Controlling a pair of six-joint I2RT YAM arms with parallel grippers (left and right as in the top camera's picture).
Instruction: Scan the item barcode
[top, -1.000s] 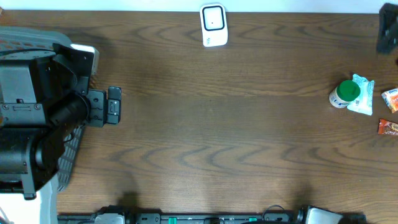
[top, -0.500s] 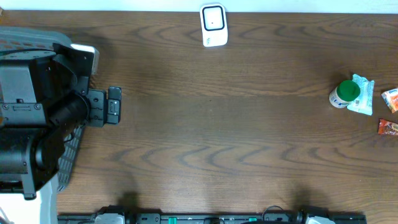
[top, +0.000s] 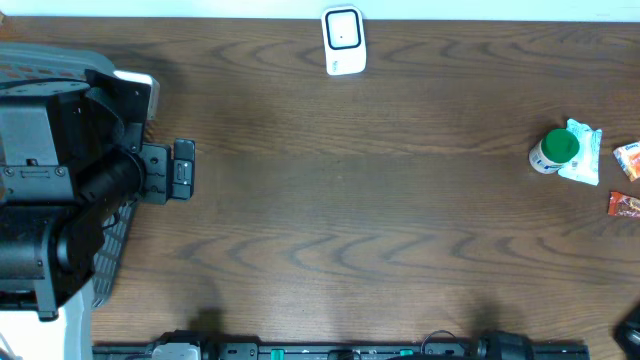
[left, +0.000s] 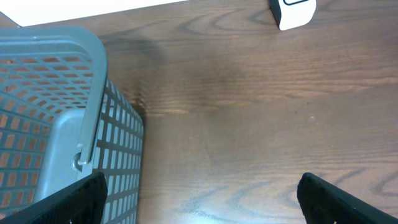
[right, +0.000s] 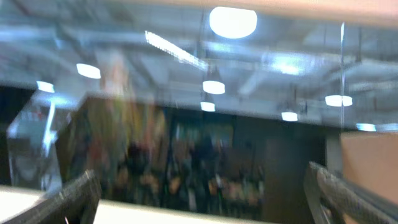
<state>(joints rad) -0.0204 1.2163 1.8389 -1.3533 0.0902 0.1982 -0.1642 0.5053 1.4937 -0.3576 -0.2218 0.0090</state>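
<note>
The green-capped bottle (top: 553, 151) sits near the right edge of the table (top: 380, 210), against a white-and-teal packet (top: 583, 152) and well apart from the white scanner (top: 343, 40) at the far edge. We see our left gripper (left: 200, 194) spread wide and empty beside the grey basket (left: 56, 93). Our right gripper (right: 202, 196), also spread, faces a blurred room.

table (top: 400, 210): dark wood grain | ceiling lights (right: 232, 22): round, lit, blurred | room beyond: dim, indistinct, blurred | ceiling: pale beams
</note>
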